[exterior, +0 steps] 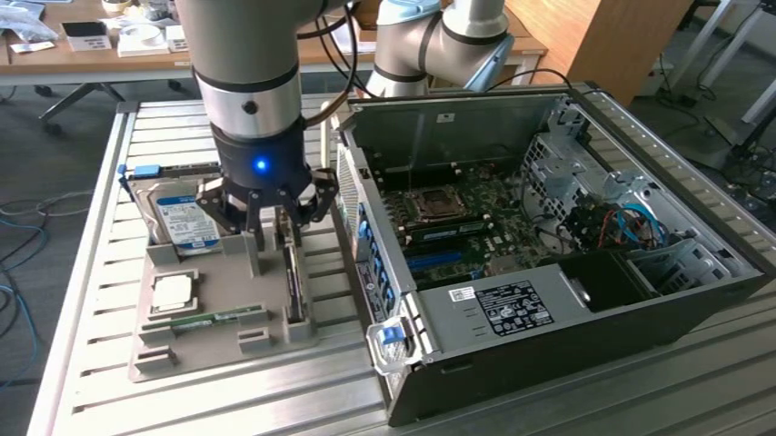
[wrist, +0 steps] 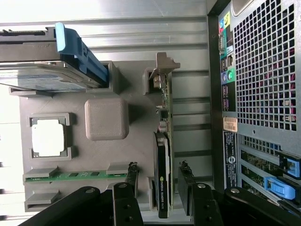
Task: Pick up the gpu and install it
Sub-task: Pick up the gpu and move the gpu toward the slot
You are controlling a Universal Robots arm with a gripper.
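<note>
The gpu stands on its edge in a slot of the grey holder tray. It is a dark card with a black cooler face and a pale silver bracket at its far end. My gripper hangs straight over the tray, open. In the wrist view the gripper straddles the cooler end of the card. One black finger stands on each side, with a gap to the card on both sides. Nothing is held.
The tray also carries a silver hard drive in a blue caddy, a processor chip and a green memory stick. The open computer case, with its motherboard, lies close on the exterior view's right.
</note>
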